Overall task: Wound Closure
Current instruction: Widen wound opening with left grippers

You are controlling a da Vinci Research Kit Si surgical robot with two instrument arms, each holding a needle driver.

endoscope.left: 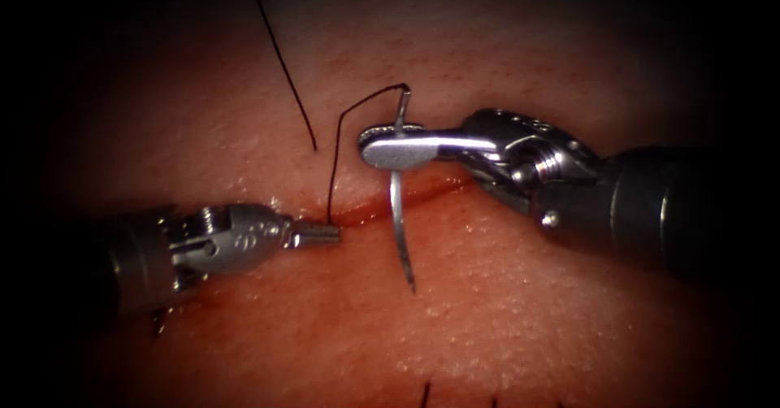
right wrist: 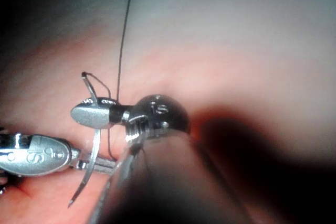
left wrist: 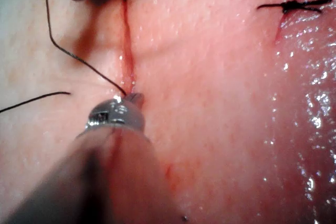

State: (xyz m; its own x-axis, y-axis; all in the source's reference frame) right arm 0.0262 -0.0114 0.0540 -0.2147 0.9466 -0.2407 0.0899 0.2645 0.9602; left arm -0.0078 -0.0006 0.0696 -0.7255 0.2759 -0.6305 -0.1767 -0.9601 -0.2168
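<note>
Nearest the lens in the endoscope view, the needle (endoscope.left: 397, 213) hangs free above the tissue (endoscope.left: 504, 310), not in it. Its curve runs from the swaged end at 12 o'clock, down across the cut (endoscope.left: 422, 190), to the sharp tip (endoscope.left: 411, 286) at 6 o'clock, which lies over the near side of the wound. The right end effector (endoscope.left: 390, 148), reaching in from 3 o'clock, has its jaws closed on the needle in the upper third of the curve, near the swaged end; the right wrist view shows the same clamp on the needle (right wrist: 93, 145).

From the swaged end the thread (endoscope.left: 357, 107) arcs toward 9 o'clock, then drops straight down to the cut, where it meets the left end effector (endoscope.left: 325, 234). That tool comes in from 9 o'clock, its jaws pressed together with their tip at the wound line, right where the thread reaches the tissue; whether they pinch the thread cannot be told. In the left wrist view the thread (left wrist: 84, 62) likewise runs right to the tool's tip (left wrist: 134, 97).

A second length of thread (endoscope.left: 280, 58) lies on the far side of the cut, running from 12 o'clock down to a free end. A finished stitch (left wrist: 291, 7) shows further along the tissue in the left wrist view.
</note>
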